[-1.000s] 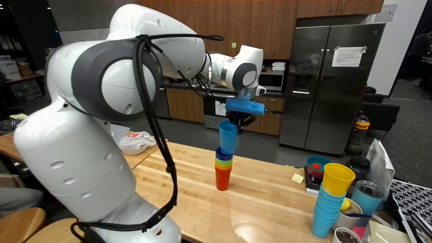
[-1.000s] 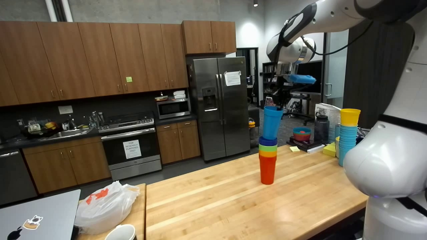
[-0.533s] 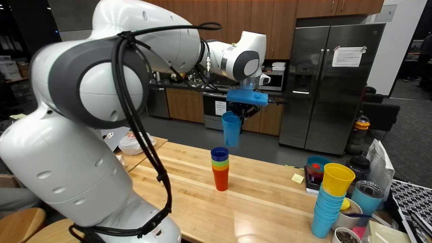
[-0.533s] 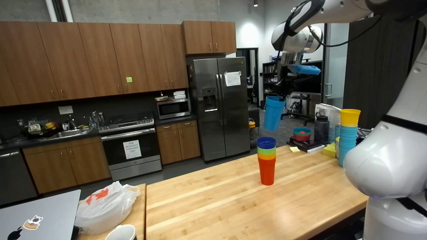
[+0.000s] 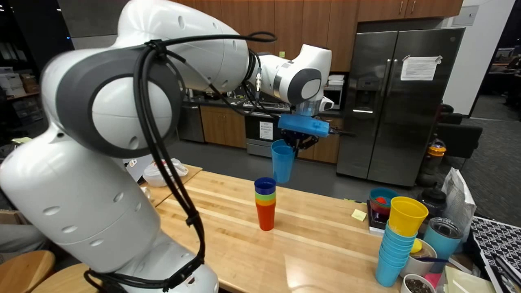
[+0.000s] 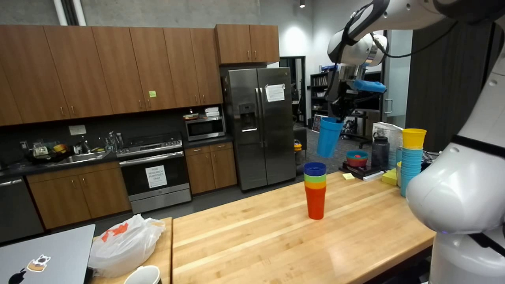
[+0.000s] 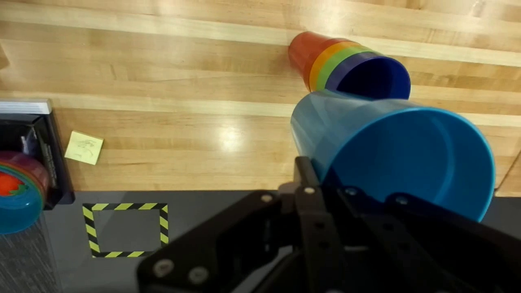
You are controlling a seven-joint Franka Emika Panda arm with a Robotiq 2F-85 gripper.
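Since one second ago, the blue cup (image 6: 330, 137) has separated from the stack (image 6: 315, 191), hanging apart, above and to one side, tilted. The gripper (image 7: 319, 173) is clamped on its wall. The stack, nested red, orange, green, dark blue from base to rim, stands upright on the table (image 6: 252, 236). Bowls (image 7: 18, 213) contain a red item (image 7: 9, 184); a yellow cup (image 5: 408, 215) caps light-blue cups (image 5: 395, 254).

Concrete wall (image 6: 165, 14) rises above brown cupboards (image 6: 81, 75); stove (image 6: 156, 173), microwave (image 6: 205, 128), fridge (image 6: 260, 130) stand below. Grey floor (image 5: 215, 158). Pale wood counter (image 6: 256, 244) nearer.
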